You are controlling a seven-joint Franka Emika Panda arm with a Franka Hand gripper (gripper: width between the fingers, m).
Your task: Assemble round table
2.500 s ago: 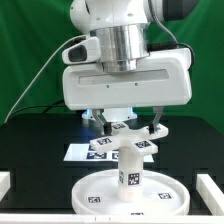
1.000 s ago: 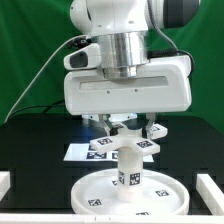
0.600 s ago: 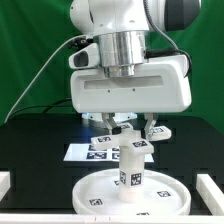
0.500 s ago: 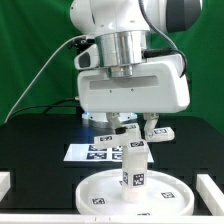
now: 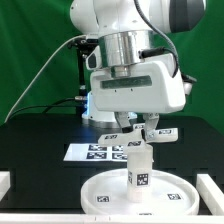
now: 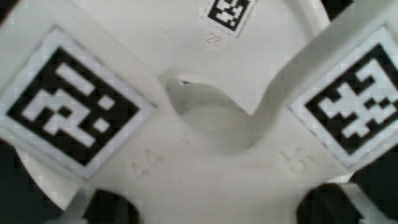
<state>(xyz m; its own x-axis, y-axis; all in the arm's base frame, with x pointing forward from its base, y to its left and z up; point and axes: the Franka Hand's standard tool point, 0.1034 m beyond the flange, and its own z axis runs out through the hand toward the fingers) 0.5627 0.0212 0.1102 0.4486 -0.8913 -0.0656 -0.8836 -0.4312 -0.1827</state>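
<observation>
The large round disc (image 5: 108, 190) lies flat on the black table at the front. The thick leg (image 5: 138, 172) stands upright at its middle. The cross-shaped foot piece (image 5: 143, 141) sits on top of the leg, its tagged arms spreading out. My gripper (image 5: 137, 128) comes straight down from above and is shut on the foot piece. In the wrist view the foot piece (image 6: 196, 100) fills the picture with two large tags, and my dark fingertips (image 6: 102, 207) press on either side of it. My gripper (image 6: 217, 208) does not hide the joint between foot and leg.
The marker board (image 5: 92, 152) lies on the table behind the disc. White blocks stand at the table's front corners, one at the exterior view's left (image 5: 4, 184) and one at its right (image 5: 213, 186). A green curtain hangs behind.
My hand has turned about its vertical axis with the foot piece in it. The disc, leg and foot have shifted a little toward the exterior view's right.
</observation>
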